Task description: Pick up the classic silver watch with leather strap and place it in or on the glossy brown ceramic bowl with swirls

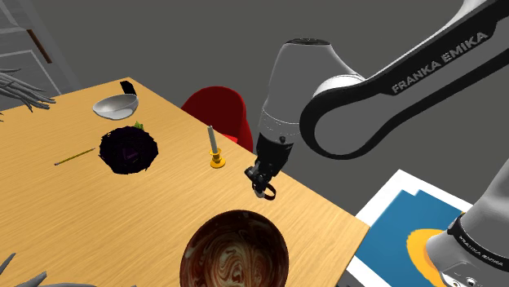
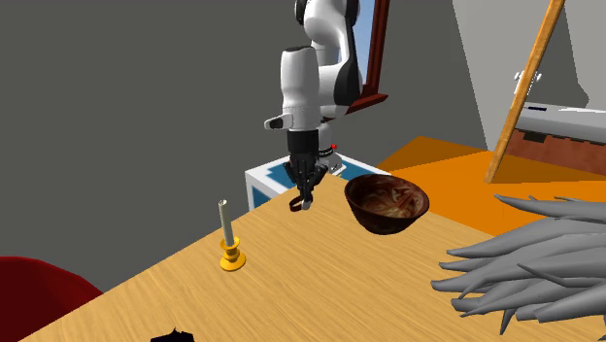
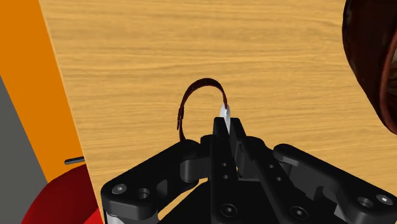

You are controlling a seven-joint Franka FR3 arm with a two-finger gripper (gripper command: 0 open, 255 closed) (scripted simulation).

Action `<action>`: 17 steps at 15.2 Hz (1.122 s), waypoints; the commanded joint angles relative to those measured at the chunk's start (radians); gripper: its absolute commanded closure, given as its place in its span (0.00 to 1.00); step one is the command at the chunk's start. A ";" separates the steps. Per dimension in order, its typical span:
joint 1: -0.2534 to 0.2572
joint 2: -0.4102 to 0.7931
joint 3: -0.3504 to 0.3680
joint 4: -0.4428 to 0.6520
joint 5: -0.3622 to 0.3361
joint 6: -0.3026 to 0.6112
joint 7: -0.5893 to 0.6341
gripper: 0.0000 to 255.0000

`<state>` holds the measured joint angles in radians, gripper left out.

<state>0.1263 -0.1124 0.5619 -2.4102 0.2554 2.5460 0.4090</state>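
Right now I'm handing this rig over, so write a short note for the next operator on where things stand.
End effector: shut on the watch, strap looping out past the fingertips.
Watch: held above the wooden table, not yet over the bowl.
Bowl: brown, swirled, empty, upright on the table nearby.
Done: pick. Left: carry over the bowl, lower, release.

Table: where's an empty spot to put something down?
Bare wood lies between the candlestick, the dark lumpy ball and the brown swirled bowl. It is crowded at the far end, where the grey bowl, pencil and ball sit close.
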 commanded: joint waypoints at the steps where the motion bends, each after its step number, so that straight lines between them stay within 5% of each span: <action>1: 0.001 -0.020 -0.005 0.012 0.008 -0.032 -0.005 1.00; 17: 0.002 -0.139 -0.041 0.134 0.032 -0.265 -0.011 1.00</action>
<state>0.1289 -0.2465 0.5236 -2.2866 0.2881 2.2963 0.3978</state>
